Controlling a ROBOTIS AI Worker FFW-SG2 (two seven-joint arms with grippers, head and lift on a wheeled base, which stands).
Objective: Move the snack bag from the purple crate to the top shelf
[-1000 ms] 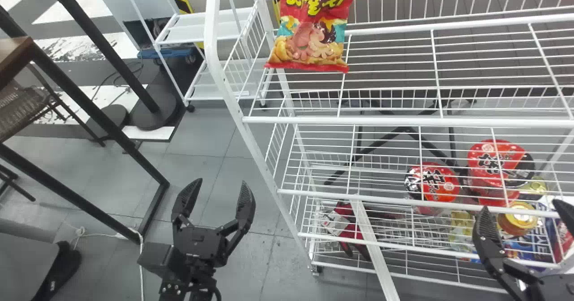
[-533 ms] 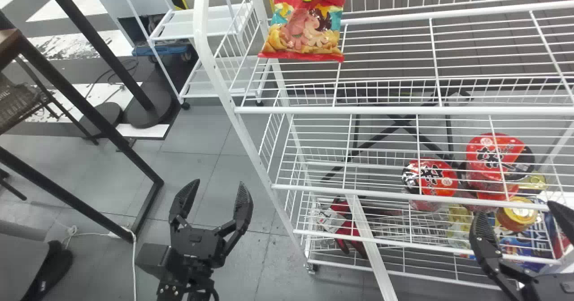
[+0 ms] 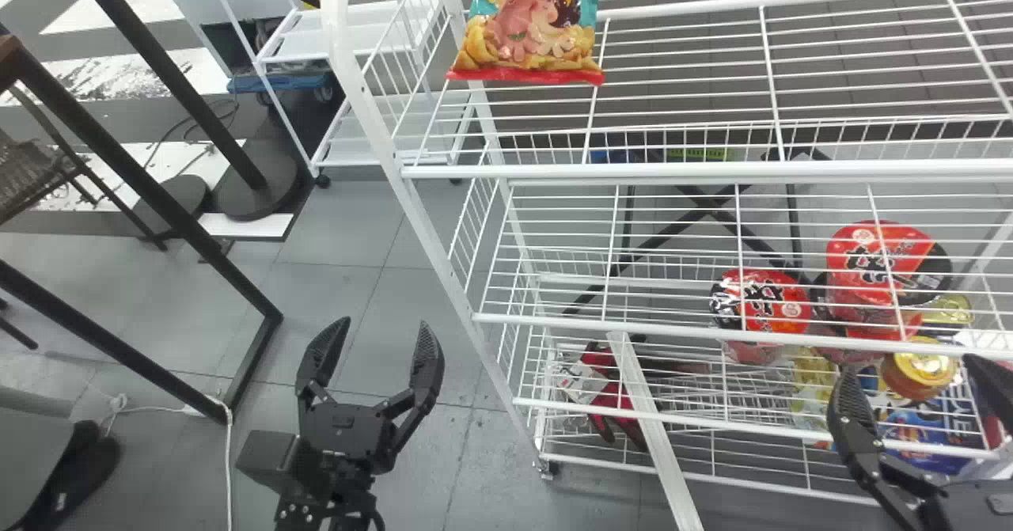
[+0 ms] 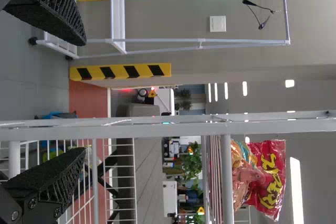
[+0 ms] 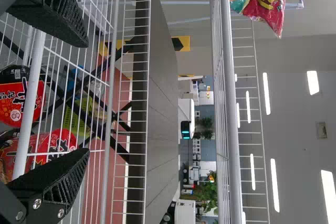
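In the head view, the snack bag (image 3: 530,32) sits on the wire top shelf (image 3: 712,171), near its left end, so the placing looks done to me. My left gripper (image 3: 385,324) is spread wide over the floor beside the rack; my right gripper (image 3: 910,365) is wide too, near the lower shelves, with nothing between its fingers. The likeliest trouble is a knock: if I catch a wire while backing off, the rack could shake and the bag tip or slide. My right fingers could also brush the gold-lidded jar (image 3: 920,366) or the noodle cups (image 3: 764,305). The bag's upper part is cut off by the edge, and a red-and-black item (image 3: 609,412) low in the rack is broken up by wires; I can't name it.

In the left wrist view, my fingers stand well apart, empty. The rack post (image 4: 168,129) crosses ahead of them, and a careless sideways swing could hit it. The bag is upright, but the shelf's front rail hides how its bottom seam rests, so I can't judge how steady it is.

In the right wrist view, my fingers are wide and empty, the cups close by in the picture; depth is hard to tell, so contact is uncertain. Part of the bag is cut off here.
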